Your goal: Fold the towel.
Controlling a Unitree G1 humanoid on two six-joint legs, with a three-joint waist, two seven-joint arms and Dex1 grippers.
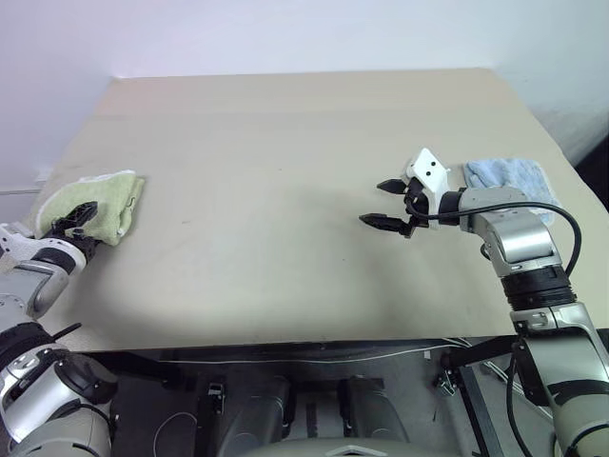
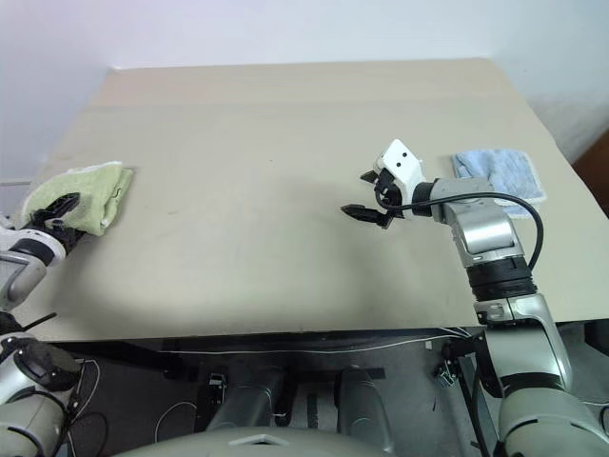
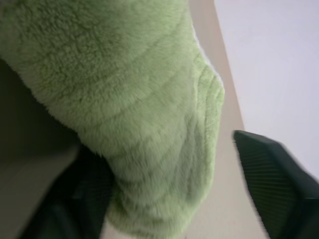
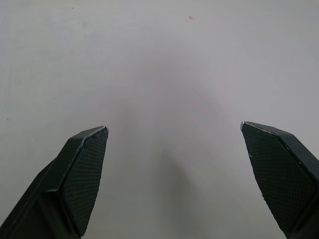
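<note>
Folded towel point(image 1: 95, 202) — left claw point(image 1: 78, 220) around it

The right gripper point(image 4: 174, 164) has its two black fingers point(image 4: 82, 174) spread wide apart, one rising at each lower corner of the view, with a broad gap between them. Each finger tapers to a blunt angled tip, and the inner pads carry a fine cross-hatched texture. Nothing sits between the fingers. Beyond them lies the pale, plain surface of the table point(image 4: 159, 64), smooth and evenly lit, with a soft darker shading running down the middle between the fingers. A tiny reddish speck point(image 4: 190, 18) marks the table far from the fingertips.
</note>
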